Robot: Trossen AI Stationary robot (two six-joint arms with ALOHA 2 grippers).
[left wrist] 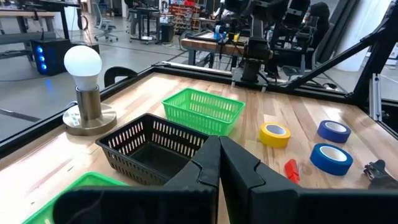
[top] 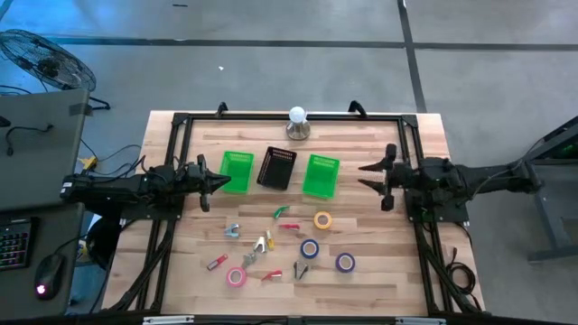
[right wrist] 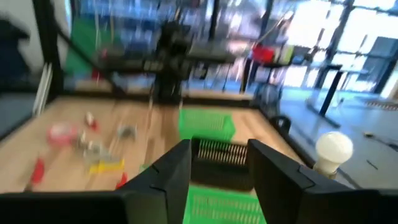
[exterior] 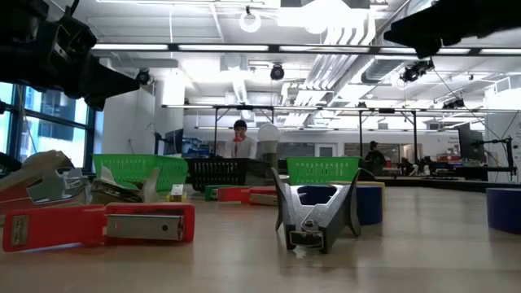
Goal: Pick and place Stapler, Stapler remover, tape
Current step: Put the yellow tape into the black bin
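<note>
Right gripper (top: 371,177) hangs beside the right green mesh basket (top: 321,175), fingers parted, empty; yellow ring-shaped tape roll (top: 322,219) lies on the wooden table (top: 379,253), well apart. Left gripper (top: 222,181) pinched closed by the left green basket (top: 237,171).

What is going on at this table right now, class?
Nothing is being handled yet. The left gripper hovers shut by the left green basket; the right gripper hovers beside the right green basket, jaws apart and empty. The black basket sits between them. Tape rolls, including the yellow tape, staplers and staple removers lie scattered in front of the baskets.
</note>
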